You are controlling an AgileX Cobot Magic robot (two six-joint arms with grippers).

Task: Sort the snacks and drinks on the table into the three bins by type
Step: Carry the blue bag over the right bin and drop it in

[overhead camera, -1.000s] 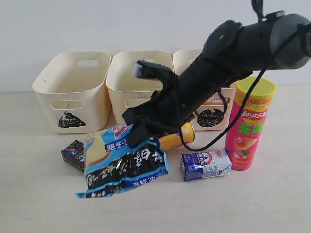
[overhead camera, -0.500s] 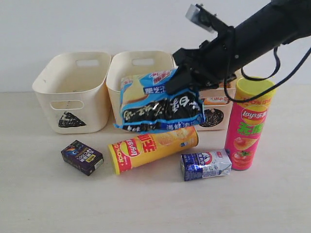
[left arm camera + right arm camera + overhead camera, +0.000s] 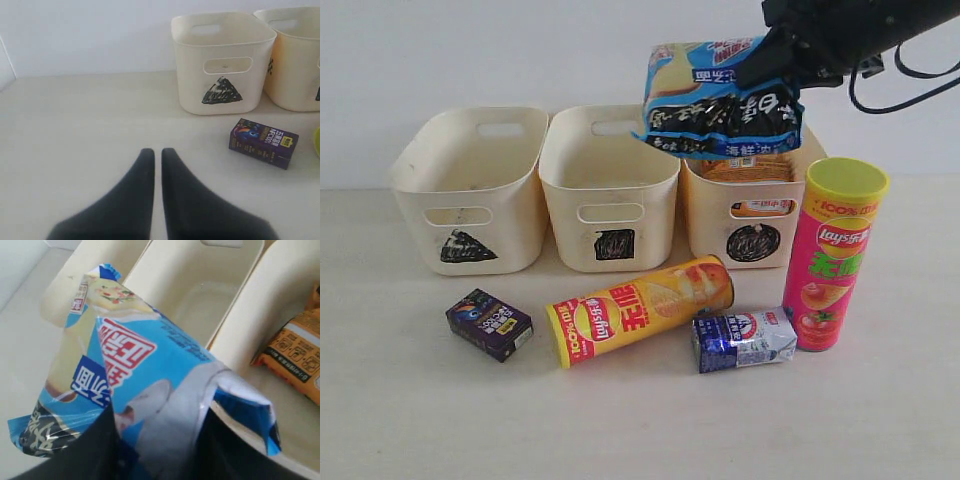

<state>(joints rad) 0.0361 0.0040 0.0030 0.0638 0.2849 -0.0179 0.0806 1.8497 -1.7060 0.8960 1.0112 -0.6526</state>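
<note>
High above the circle bin [image 3: 708,218], my right gripper [image 3: 772,58] is shut on the blue-black-white bag [image 3: 720,95], which hangs over the gap between the square bin [image 3: 570,195] and the circle bin. In the right wrist view the gripper [image 3: 161,440] pinches the bag [image 3: 145,360], and the orange-brown bag [image 3: 295,357] lies in the circle bin below. The yellow-orange tube [image 3: 640,310] lies on its side. The pink tube [image 3: 835,255] stands upright. My left gripper [image 3: 157,152] is shut over bare table [image 3: 75,125], apart from the purple carton [image 3: 263,142].
The triangle bin [image 3: 430,190] and the square bin hold nothing that I can see. The blue and white carton [image 3: 743,340] lies just left of the pink tube. The purple carton [image 3: 488,323] sits at front left, before the triangle bin [image 3: 222,60].
My right arm has lifted the blue-black-white bag from the table's front, up and to the right, to above the bins. The yellow-orange tube now shows fully.
</note>
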